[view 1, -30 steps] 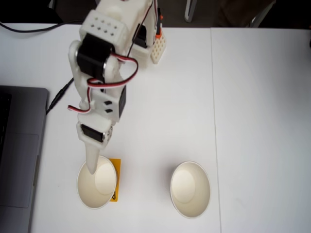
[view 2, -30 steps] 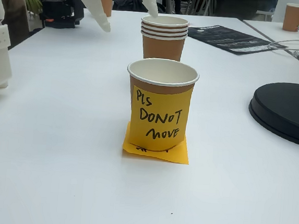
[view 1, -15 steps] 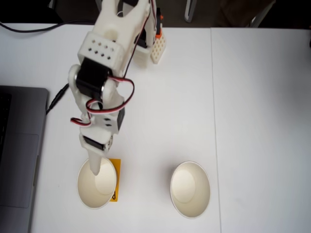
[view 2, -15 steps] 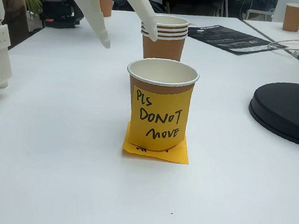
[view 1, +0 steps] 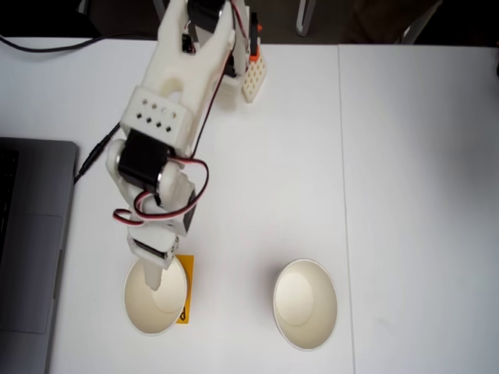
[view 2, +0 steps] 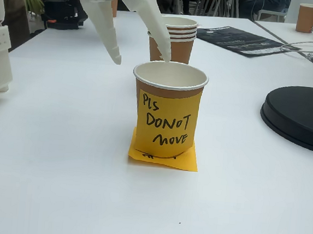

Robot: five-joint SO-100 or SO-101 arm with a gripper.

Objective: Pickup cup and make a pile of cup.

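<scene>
Fixed views, both: your white two-finger gripper (view 2: pixel 140 61) hangs with fingers spread apart, straddling the far rim of the orange-brown paper cup with the yellow handwritten note (view 2: pixel 167 110), nothing clamped. That cup stands upright on a yellow sticky note (view 2: pixel 164 157). From above, it (view 1: pixel 155 296) sits left of the pile of nested paper cups (view 1: pixel 305 303), well apart on the white table (view 1: pixel 405 156).

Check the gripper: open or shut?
Open. The gripper has its two white fingers spread apart above the note-labelled cup, touching nothing.

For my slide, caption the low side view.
Open gripper descending over the noted cup, stacked cups behind.
</scene>
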